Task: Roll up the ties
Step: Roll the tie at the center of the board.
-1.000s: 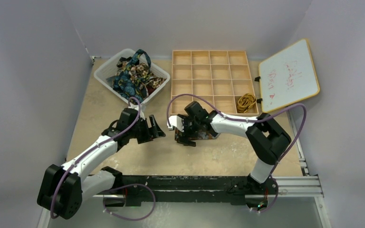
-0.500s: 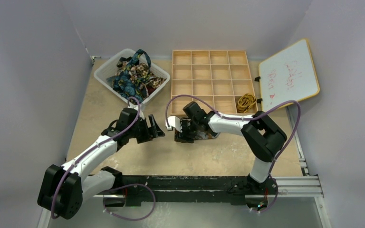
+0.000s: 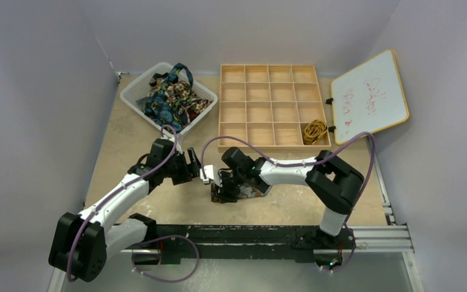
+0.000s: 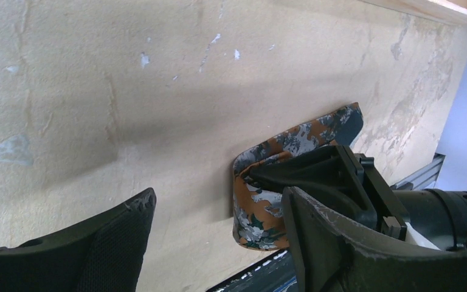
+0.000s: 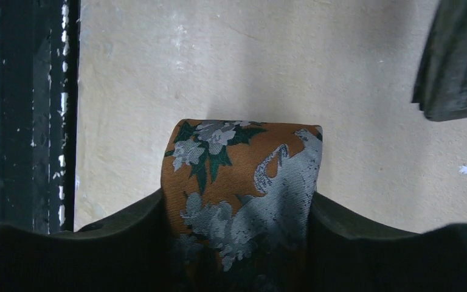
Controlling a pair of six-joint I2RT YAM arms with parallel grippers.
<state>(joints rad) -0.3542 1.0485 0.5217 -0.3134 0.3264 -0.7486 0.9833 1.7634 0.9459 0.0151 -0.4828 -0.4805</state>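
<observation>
While the right fingers (image 5: 127, 228) clamp the tie (image 5: 243, 176), I should roll slowly and tightly; left fingers (image 4: 97, 243) stand wide, empty.

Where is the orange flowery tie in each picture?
Top view: the orange tie is low in the middle, partly under the right fingers.
Left wrist view: the tie sits below and right of centre, folded.
Right wrist view: the tie is at centre bottom, poking up between two dark fingers.
Shared landmark: the right fingers pinching the tie show in all three views.
</observation>
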